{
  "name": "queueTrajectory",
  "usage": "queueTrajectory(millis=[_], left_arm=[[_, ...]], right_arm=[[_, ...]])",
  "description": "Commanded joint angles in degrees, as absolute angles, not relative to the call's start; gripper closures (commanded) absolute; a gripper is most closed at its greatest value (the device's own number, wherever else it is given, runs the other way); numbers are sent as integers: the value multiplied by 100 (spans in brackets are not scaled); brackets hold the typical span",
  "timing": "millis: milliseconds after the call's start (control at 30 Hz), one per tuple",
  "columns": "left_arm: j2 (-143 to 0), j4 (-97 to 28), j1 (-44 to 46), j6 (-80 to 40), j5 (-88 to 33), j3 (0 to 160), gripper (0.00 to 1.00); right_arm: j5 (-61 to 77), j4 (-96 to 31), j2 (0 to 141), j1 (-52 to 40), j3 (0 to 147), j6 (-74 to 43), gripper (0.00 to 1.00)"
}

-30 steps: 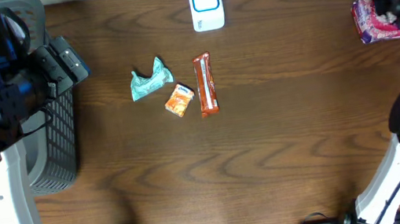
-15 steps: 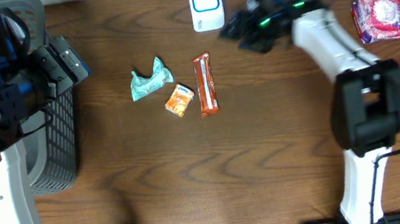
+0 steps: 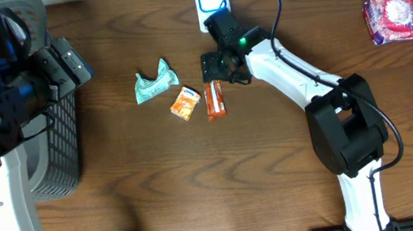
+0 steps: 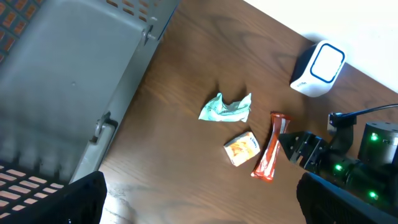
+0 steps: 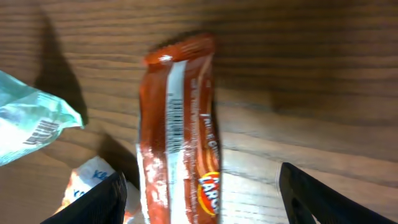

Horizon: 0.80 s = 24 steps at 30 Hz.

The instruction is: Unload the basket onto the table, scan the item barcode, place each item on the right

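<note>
A red snack bar lies flat near the table's middle, its barcode strip facing up in the right wrist view. My right gripper hovers over the bar's far end, open, with the bar between its two fingers and a gap on each side. The white scanner with a blue window stands at the back edge, just behind that gripper. My left gripper is open and holds nothing, high at the left beside the basket.
A crumpled teal wrapper and a small orange packet lie just left of the bar. A pink-purple packet rests at the far right. A grey mesh basket stands at the left edge.
My right arm has swung from the far right, by the pink-purple packet, across to the red bar. That packet now lies alone. The left arm has not moved.
</note>
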State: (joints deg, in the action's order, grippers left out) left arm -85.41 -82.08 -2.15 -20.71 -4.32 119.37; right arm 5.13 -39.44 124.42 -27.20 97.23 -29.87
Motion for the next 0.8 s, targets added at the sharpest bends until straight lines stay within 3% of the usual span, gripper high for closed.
queueTrajectory(millis=[0,133,267,433,467,600,767], left_arm=[[-8560,-8204,-235,-1997,-381,11907,2],[-8562,-8204,-235,-1997,-381,11907,2],[-8560,-8204,-235,-1997,-381,11907,2],[-8562,-8204,-235,-1997,-381,11907,2],[-8562,-8204,-235,-1997,-384,11907,2],[-8562,-8204,-235,-1997,-384,11907,2],[-8562,-8204,-235,-1997,-381,11907,2]], right_arm=[[873,-3841,12466,-2633,9590,-2587,28],[1413,-3723,12728,-2622,9583,-2351,39],[1855,-3603,13030,-2622,9583,-2351,39],[2112,-3557,13235,-2622,9583,-2351,48],[2108,-3555,13235,-2617,9583,-2351,52],[2091,-3542,13179,-2547,9664,-2351,99],[2016,-3811,12916,-2279,9998,-2305,99]])
